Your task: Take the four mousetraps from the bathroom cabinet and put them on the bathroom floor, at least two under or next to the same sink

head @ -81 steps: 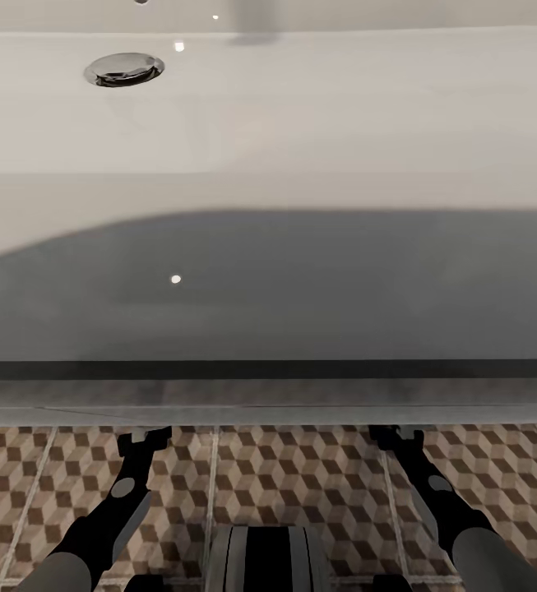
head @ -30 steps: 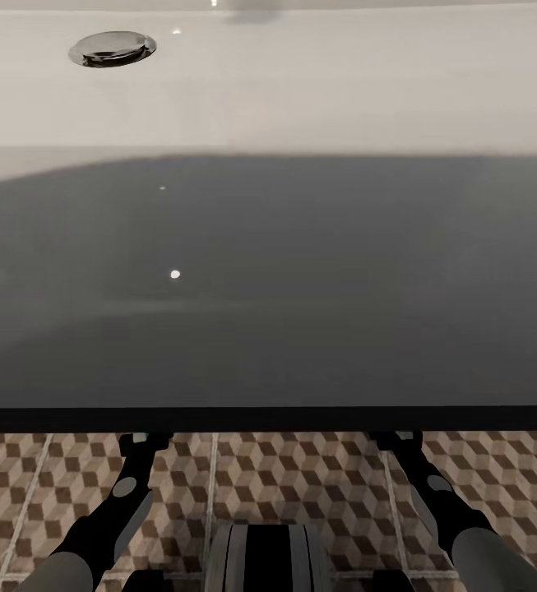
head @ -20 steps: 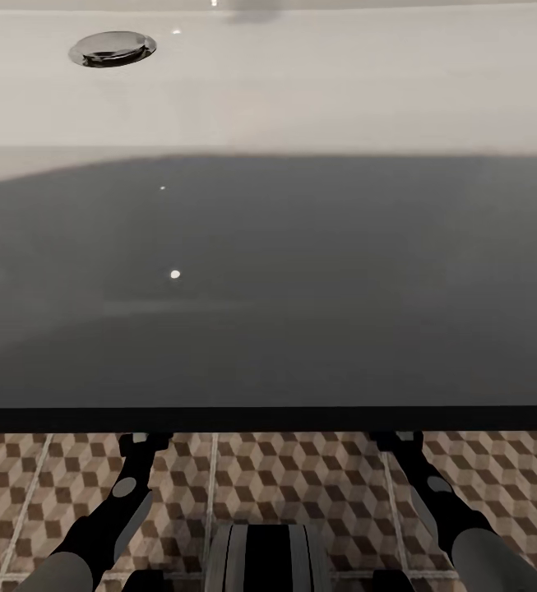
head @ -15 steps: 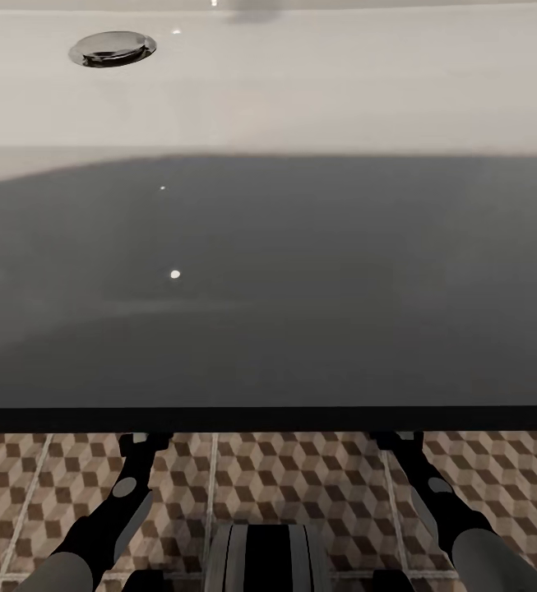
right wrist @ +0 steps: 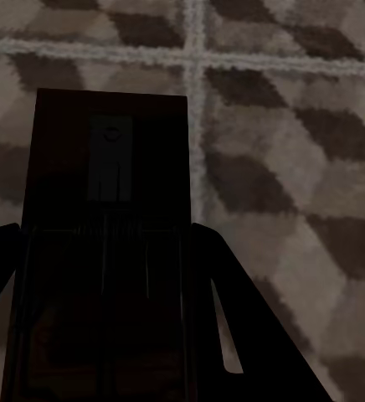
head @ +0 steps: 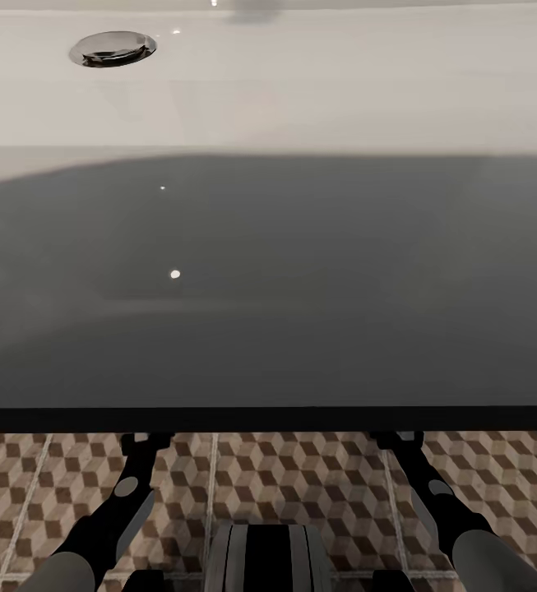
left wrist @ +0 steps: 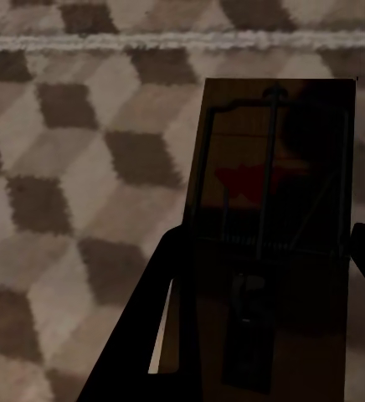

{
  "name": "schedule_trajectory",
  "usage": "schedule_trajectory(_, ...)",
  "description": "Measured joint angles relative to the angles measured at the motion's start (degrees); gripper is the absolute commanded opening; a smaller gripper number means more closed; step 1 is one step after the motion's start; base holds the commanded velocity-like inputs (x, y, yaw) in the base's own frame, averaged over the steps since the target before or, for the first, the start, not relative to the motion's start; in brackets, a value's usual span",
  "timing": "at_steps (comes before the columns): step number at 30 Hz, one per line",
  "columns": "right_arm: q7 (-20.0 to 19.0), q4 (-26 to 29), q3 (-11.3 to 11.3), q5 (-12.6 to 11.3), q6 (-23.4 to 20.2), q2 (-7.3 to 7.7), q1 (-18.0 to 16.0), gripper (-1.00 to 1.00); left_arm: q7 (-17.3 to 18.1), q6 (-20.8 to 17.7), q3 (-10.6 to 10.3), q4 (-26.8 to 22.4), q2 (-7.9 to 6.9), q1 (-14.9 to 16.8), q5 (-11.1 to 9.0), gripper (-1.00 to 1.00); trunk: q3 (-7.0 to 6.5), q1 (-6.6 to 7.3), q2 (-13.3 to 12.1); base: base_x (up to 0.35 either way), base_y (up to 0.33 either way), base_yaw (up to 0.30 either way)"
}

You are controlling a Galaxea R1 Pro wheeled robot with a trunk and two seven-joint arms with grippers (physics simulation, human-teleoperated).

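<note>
1. Looking down from the head view, the white sink (head: 301,90) spans the upper and middle part, chrome drain (head: 112,48) at far left; its near part is in dark shadow and its front edge hides both arm ends.
2. Both arms reach forward under that edge over the bathroom floor (head: 293,477); the tools and any mousetrap are hidden there.
3. Left wrist view gives what the head view lacks: the left tool (left wrist: 266,276) has a mousetrap (left wrist: 270,201) between its two dark fingers (left wrist: 141,335), one finger against each long side, held narrow on it.
4. That trap's long axis runs along the fingers, far end pointing away from the wrist, wire frame and a red patch visible on its face; cube tiles and a grout line lie beyond.
5. Right wrist view: the right tool (right wrist: 103,268) grips a second mousetrap (right wrist: 107,184) the same way, long axis along the fingers (right wrist: 233,318), a pale metal plate near its far end.
6. Whether either trap touches the tiles, cannot tell.
</note>
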State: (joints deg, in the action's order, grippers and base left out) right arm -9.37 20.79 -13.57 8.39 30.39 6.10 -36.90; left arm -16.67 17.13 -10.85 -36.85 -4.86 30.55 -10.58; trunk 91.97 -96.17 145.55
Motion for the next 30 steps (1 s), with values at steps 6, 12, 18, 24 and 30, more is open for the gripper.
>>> schedule_trajectory(6, 0.00, 0.00, 0.00, -0.04, -0.01, 0.00, 0.00, -1.00, -0.39, 1.13, 0.05, -0.21, 0.35, 0.00, -0.01, -1.00, 0.00, 0.00, 0.00, 0.000, 0.000, 0.000)
schedule_trajectory(12, 0.00, 0.00, 0.00, -0.04, -0.02, 0.00, -0.01, -1.00, -0.10, 1.88, 0.11, -0.14, 0.33, 0.00, 0.11, -1.00, 0.00, 0.00, 0.00, 0.000, 0.000, 0.000)
schedule_trajectory(18, 0.00, 0.00, 0.00, -0.01, -0.02, 0.00, 0.01, -1.00, 0.12, 2.01, 0.17, -0.09, 0.30, 0.00, 0.13, -1.00, 0.00, -0.01, 0.00, -0.043, 0.000, 0.000)
schedule_trajectory(24, 0.00, 0.00, 0.00, 0.04, -0.02, 0.00, 0.00, -1.00, 0.11, 1.94, 0.17, -0.08, 0.29, 0.00, 0.15, -1.00, 0.00, 0.00, 0.00, -0.038, 0.000, 0.000)
schedule_trajectory(30, 0.00, 0.00, 0.00, 0.04, -0.02, 0.00, 0.01, -1.00, 0.10, 1.88, 0.17, -0.08, 0.29, 0.00, 0.16, -1.00, 0.00, 0.00, 0.00, -0.002, 0.000, 0.000)
